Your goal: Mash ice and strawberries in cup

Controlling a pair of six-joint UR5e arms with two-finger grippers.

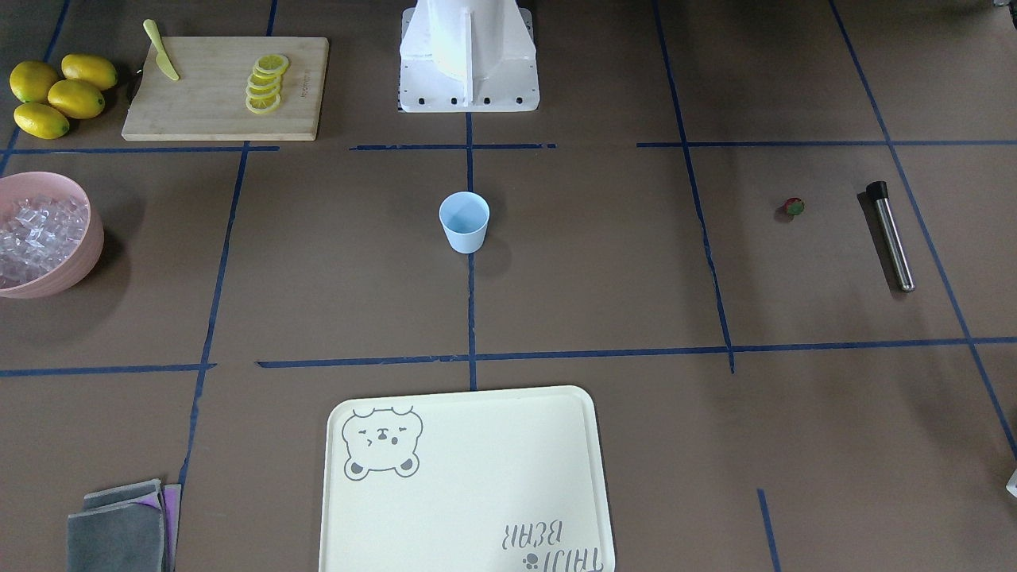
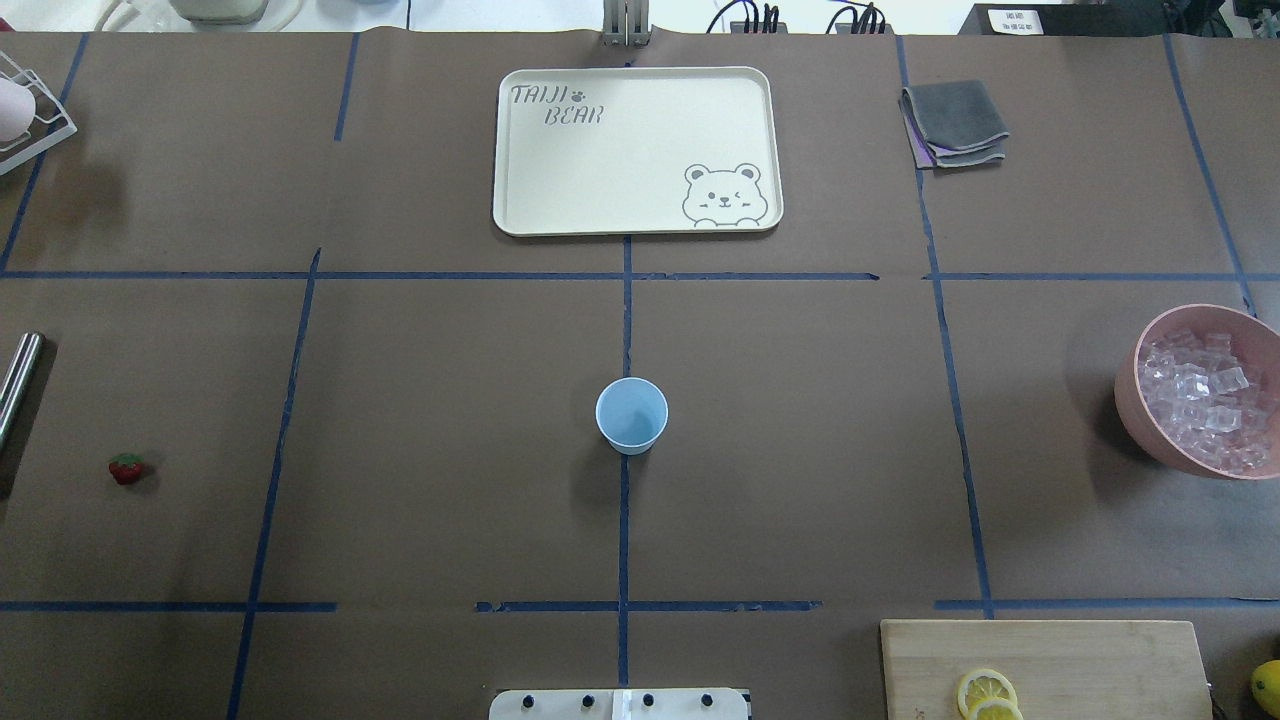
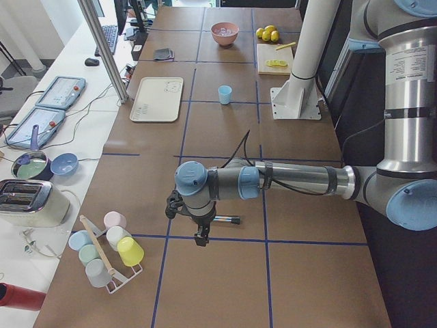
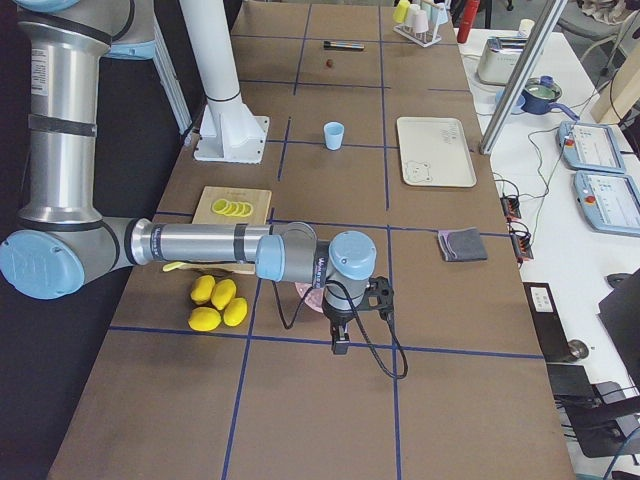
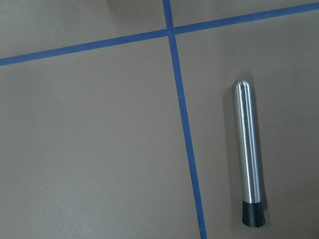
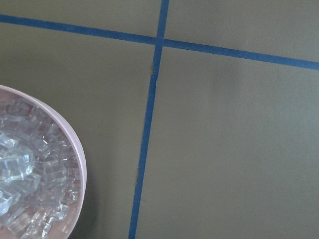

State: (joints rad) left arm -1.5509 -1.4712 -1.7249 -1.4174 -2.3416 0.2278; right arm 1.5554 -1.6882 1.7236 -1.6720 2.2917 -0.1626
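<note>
The light-blue cup (image 2: 631,415) stands upright and empty at the table's middle, also in the front-facing view (image 1: 465,222). The strawberry (image 2: 126,468) lies far to its left, near a steel muddler (image 1: 891,236) with a black tip. The ice (image 2: 1205,400) fills a pink bowl (image 2: 1135,395) at the right. My left gripper (image 3: 201,236) hangs above the muddler (image 5: 247,154); I cannot tell whether it is open or shut. My right gripper (image 4: 340,345) hangs beside the pink bowl (image 6: 77,164); I cannot tell its state either. Neither gripper's fingers show in the wrist views.
A cream bear tray (image 2: 520,150) lies beyond the cup. Grey cloths (image 2: 955,122) are at the far right. A cutting board (image 1: 226,119) with lemon slices (image 1: 266,83) and a yellow knife (image 1: 161,52) sits near the robot base (image 1: 469,56), next to whole lemons (image 1: 59,94). A cup rack (image 3: 109,249) stands at the left end.
</note>
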